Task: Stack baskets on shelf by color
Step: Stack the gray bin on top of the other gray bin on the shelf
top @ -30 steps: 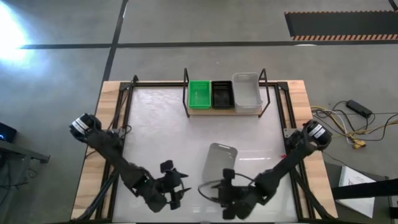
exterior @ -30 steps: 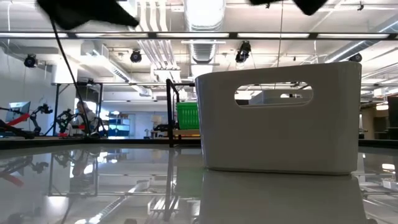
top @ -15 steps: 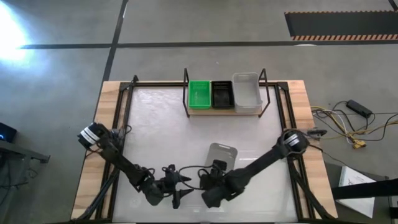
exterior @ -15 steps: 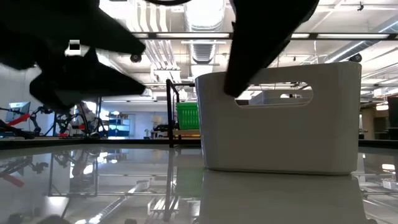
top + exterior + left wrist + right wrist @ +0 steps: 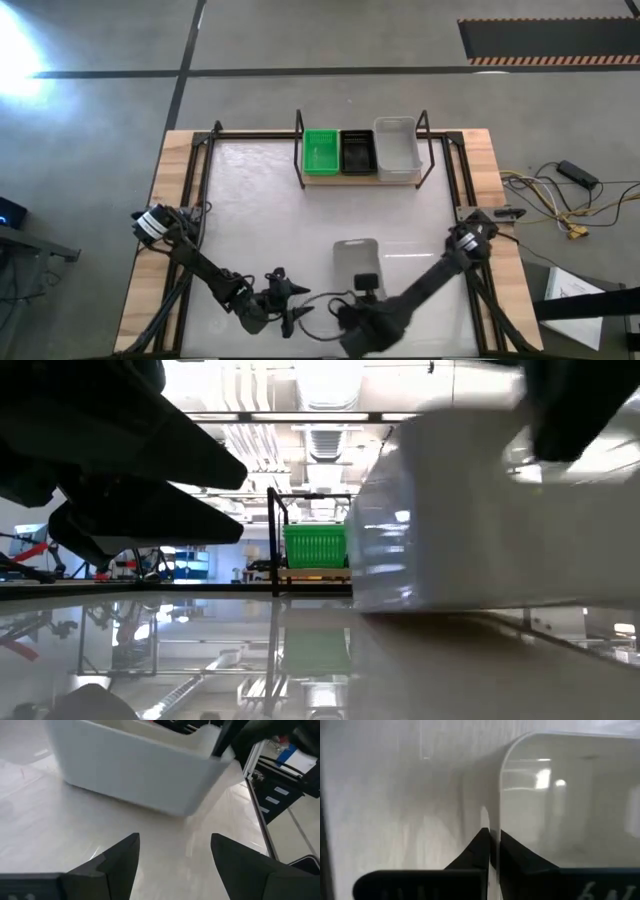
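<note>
A translucent white basket (image 5: 355, 260) is near the table's front edge, right of the middle; it also shows in the low view (image 5: 480, 510) and the left wrist view (image 5: 135, 775). My right gripper (image 5: 365, 290) is shut on its near end. My left gripper (image 5: 292, 312) stands open just left of it, low over the table, with nothing between its fingers (image 5: 172, 852). On the shelf (image 5: 360, 178) at the far middle, a green basket (image 5: 321, 152), a black basket (image 5: 357, 151) and a white basket (image 5: 397, 148) rest side by side on their bottoms. My right gripper pinches the basket's near end wall at its rim (image 5: 499, 827), one finger (image 5: 477, 847) outside and the other inside the hollow. The fingers come slanting down from the table's near side. Whether the basket's bottom is clear of the table I cannot tell.
The shelf's black upright posts (image 5: 299, 130) stand at its ends. Black rails (image 5: 205, 170) run along the table's left and right sides. Bare white tabletop (image 5: 270, 220) lies between the held basket and the shelf.
My right gripper has moved onto the white basket's near end and shut on its wall. The basket, which lay slanted, now stands square to the table and looms larger in the low view. My left gripper has come down lower toward the table's near edge, staying open.
</note>
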Robot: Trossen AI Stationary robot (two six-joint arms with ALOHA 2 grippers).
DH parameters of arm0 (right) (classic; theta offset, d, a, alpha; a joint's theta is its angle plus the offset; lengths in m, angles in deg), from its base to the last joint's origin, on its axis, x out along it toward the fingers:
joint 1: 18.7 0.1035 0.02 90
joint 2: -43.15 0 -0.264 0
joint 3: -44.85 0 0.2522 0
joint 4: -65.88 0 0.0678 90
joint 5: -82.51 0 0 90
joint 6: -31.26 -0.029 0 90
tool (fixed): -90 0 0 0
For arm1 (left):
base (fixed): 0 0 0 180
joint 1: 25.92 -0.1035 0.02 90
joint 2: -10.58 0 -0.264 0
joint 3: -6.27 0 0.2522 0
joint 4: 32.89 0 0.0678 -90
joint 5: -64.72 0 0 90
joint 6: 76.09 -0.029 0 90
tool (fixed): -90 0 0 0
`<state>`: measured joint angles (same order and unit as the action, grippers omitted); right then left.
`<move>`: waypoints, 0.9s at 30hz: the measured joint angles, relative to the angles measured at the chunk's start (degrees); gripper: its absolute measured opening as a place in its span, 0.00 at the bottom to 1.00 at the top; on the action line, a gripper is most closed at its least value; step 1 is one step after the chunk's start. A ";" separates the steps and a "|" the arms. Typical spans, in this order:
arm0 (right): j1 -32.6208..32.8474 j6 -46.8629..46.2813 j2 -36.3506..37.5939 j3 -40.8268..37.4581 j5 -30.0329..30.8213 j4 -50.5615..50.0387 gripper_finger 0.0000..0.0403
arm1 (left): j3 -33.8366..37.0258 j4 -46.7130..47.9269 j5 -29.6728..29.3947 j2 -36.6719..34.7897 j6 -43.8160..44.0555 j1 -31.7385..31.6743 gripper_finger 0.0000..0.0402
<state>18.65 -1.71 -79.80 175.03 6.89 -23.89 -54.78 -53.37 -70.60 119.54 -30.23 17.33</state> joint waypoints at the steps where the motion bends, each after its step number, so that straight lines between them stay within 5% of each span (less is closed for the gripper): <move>1: 0.85 -0.02 1.16 -0.11 0.17 -1.32 0.02 | 0.00 -0.08 0.00 0.00 0.00 0.00 0.57; 8: 4.07 4.55 11.20 -0.94 10.67 -14.55 0.02 | 0.02 0.04 0.00 0.00 -0.18 -0.11 0.57; 14: 1.14 21.98 23.44 -6.53 24.83 -13.82 0.02 | 0.09 0.15 -0.02 0.00 -0.26 -0.32 0.57; 18: -6.94 25.62 31.60 -12.85 30.97 -14.08 0.02 | 0.15 0.19 0.00 0.00 -0.26 -0.48 0.57; 27: -34.36 41.13 45.89 -30.35 28.96 -5.42 0.02 | 0.26 0.18 0.01 0.00 -0.26 -0.73 0.57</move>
<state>-15.71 39.42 -33.92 144.68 35.85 -29.32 -54.52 -53.19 -70.59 119.54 -30.49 16.60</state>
